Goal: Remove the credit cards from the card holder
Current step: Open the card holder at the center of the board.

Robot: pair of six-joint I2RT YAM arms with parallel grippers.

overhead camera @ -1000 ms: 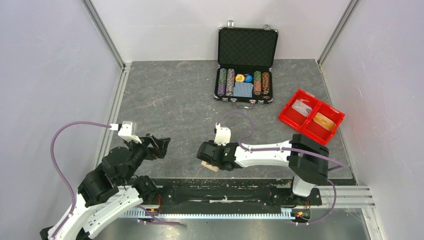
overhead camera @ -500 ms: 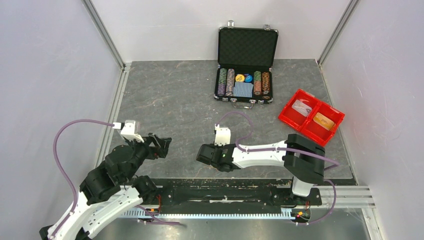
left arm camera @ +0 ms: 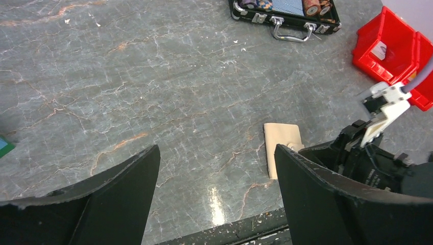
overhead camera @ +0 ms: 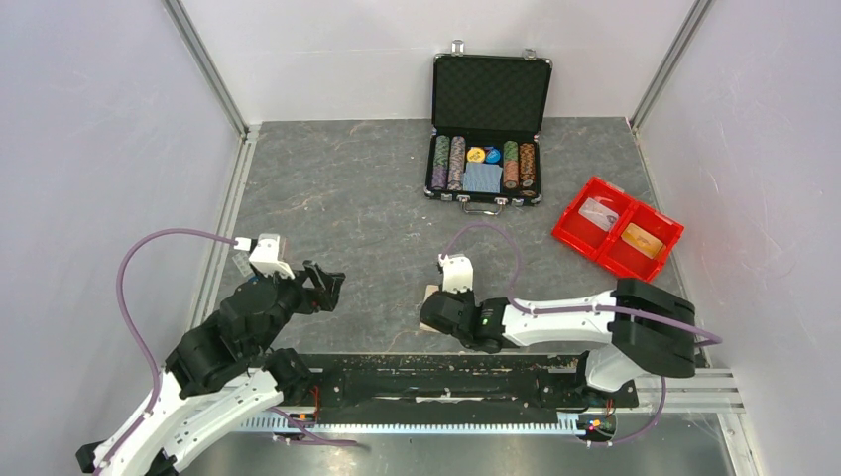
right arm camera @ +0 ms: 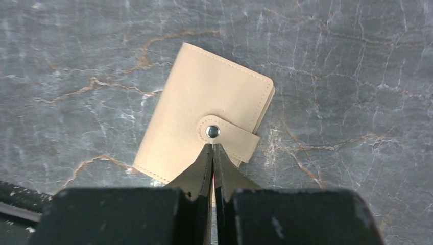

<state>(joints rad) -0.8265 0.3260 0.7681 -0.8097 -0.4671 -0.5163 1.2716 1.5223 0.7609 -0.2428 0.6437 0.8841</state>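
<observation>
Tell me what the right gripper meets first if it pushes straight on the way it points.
The snap tab of the closed card holder, just ahead of the shut right gripper; whether its tips touch the tab is unclear.

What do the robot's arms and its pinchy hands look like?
The left arm and right arm have smooth white shells with chunky black joints. A thin purple cable loops to a small white box near each wrist. The left gripper and right gripper are matte black, each with two wedge-shaped fingers tapering to narrow tips. No markings are readable.
</observation>
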